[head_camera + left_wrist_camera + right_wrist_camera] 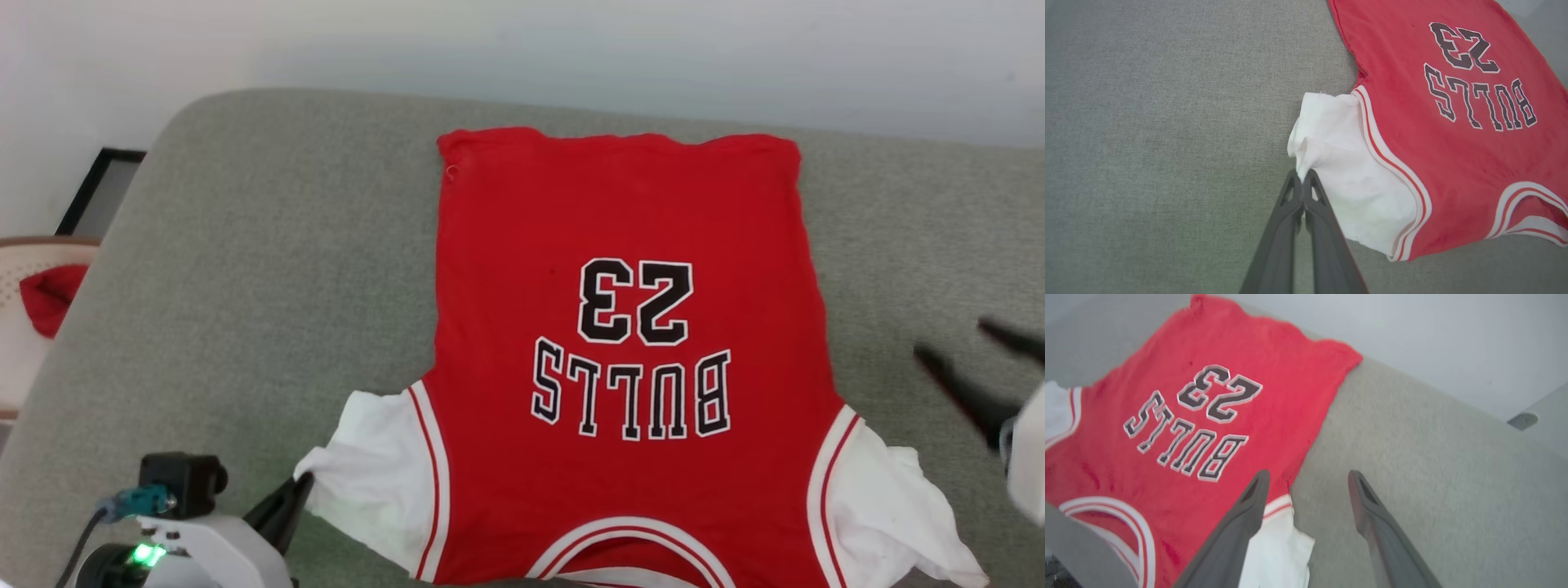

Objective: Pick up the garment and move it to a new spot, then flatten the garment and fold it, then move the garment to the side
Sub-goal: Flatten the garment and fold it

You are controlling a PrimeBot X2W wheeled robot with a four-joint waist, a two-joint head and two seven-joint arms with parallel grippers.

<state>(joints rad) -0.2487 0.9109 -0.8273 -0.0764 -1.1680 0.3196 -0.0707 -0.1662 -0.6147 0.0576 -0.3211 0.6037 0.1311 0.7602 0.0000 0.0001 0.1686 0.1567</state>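
The garment [620, 327], a red jersey with black "BULLS 23" lettering, lies spread flat on the grey cushion [245, 286], collar toward me. Its white sleeves stick out at the near left [367, 482] and near right [890, 506]. My left gripper [300, 483] is shut, and its tips pinch the outer edge of the left sleeve [1331, 163]; the left gripper [1302, 174] is held a little above the cushion. My right gripper [963, 347] stands open with nothing between its fingers, raised just right of the jersey's side edge. In the right wrist view the right gripper [1307, 475] hangs above the right sleeve [1278, 547].
At the far left a pale basket [24, 261] holds a small red cloth lump [49, 298]. A dark strip runs along the foot of the wall behind it. Bare grey cushion stretches left and right of the jersey, and a white wall runs behind.
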